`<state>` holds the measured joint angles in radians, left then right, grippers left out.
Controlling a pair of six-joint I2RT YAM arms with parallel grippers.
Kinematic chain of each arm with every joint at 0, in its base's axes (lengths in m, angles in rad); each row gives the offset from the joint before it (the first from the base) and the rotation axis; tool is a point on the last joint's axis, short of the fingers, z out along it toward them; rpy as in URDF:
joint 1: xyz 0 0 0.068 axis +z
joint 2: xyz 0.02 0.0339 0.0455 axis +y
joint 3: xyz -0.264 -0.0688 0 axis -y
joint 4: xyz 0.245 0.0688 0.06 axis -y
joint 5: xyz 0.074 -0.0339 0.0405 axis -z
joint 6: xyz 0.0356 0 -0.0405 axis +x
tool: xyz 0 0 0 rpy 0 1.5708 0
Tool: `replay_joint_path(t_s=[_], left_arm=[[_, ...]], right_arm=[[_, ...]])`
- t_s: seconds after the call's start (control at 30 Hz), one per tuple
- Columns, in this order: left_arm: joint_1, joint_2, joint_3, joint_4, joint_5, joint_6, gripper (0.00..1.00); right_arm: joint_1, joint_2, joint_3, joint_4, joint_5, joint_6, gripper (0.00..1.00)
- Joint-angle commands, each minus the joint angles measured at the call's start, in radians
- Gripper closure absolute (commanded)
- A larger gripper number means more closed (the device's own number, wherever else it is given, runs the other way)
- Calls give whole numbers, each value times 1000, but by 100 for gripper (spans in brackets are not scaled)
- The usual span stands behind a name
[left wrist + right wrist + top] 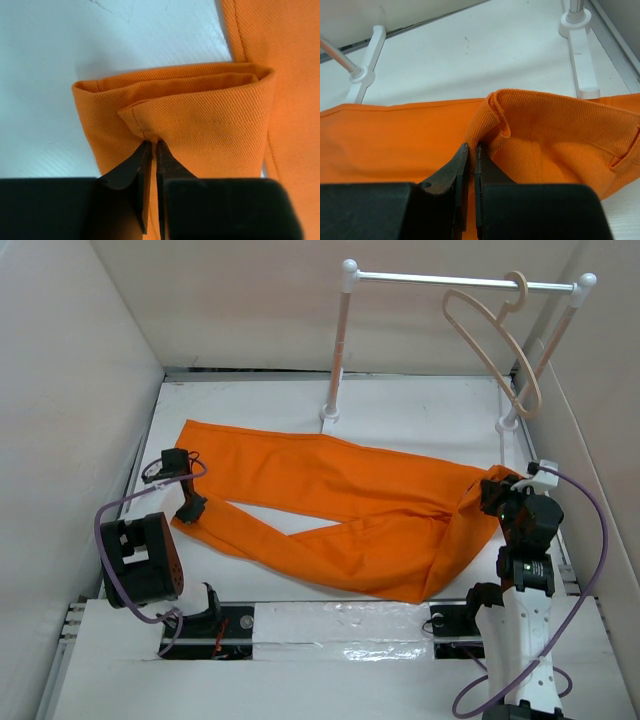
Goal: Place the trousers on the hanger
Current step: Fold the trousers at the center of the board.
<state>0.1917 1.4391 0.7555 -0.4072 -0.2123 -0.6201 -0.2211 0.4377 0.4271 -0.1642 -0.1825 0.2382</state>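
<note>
The bright orange soft cloth trousers (350, 505) lie spread on the white table (420, 415), with the legs running left and the waistband at the right. The left pincer (152, 145) nips one leg's cuff, and the right pincer (471, 147) nips the bunched waistband. The thin pale beige wooden hanger (481, 357) hangs tilted by its hook from the white rail (430, 279), far right.

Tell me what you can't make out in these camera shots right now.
- Left wrist view: trousers cloth inside the left claw, hidden by its fingers.
- Right wrist view: same for the right claw; hanger out of frame.
- Top view: right arm base cut off by bottom edge.
</note>
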Motion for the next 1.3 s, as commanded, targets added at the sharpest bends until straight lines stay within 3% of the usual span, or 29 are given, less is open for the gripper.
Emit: replay_joint_path(t_s=[0.0,0.27,0.47,0.63,0.93,1.07,1.27], left_arm=[[3,-12,34,21,-10,-21,100],[3,-170,30,28,-9,-21,100],[12,-509,54,-7,-39,-36,100],[12,-651,108,4,-110,-96,100],[12,-576,169,30,-332,-208,100],[12,-401,212,28,-377,-230,100],[12,-165,430,-78,-467,-187,100]], right_arm=[[8,-16,-1,60,-6,-14,100],[8,-8,12,40,29,-16,100],[-1,-20,82,-47,99,-16,100],[-1,15,162,-124,264,18,100],[-1,87,318,-245,535,10,100],[-1,180,387,-229,561,36,100],[-24,410,547,-285,600,104,100]])
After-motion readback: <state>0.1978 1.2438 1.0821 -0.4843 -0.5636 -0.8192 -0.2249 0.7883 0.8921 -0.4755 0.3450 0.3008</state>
